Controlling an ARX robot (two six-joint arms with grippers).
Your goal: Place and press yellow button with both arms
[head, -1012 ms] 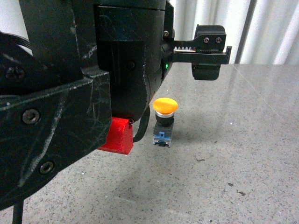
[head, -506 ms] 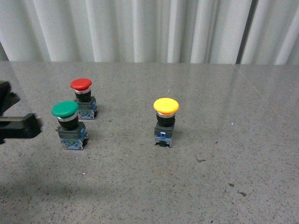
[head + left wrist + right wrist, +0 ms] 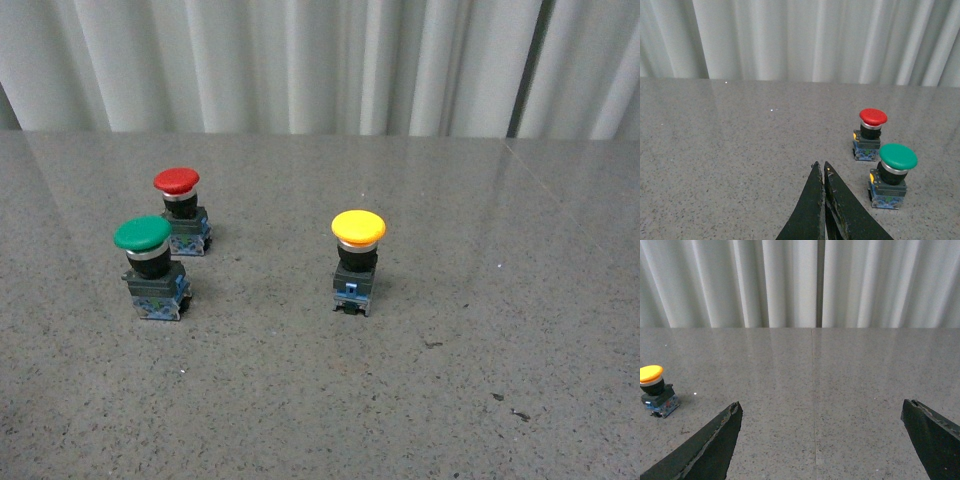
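Note:
The yellow button [image 3: 357, 262] stands upright on the grey speckled table [image 3: 470, 400], near the middle of the front view, with nothing touching it. It also shows small at the edge of the right wrist view, yellow button [image 3: 653, 390]. Neither arm appears in the front view. My left gripper [image 3: 821, 167] is shut, its two black fingers pressed together with nothing between them, hovering over bare table short of the green and red buttons. My right gripper [image 3: 821, 407] is open wide over bare table, well away from the yellow button.
A green-capped button [image 3: 150, 266] and a red-capped button [image 3: 180, 211] stand side by side left of the yellow one; both show in the left wrist view, green-capped button [image 3: 893, 174] and red-capped button [image 3: 869, 133]. A white pleated curtain [image 3: 300, 60] backs the table.
A second ago a black arm with a red block filled the left of the front view beside the yellow button. It withdrew leftwards out of sight, uncovering the green and red buttons.

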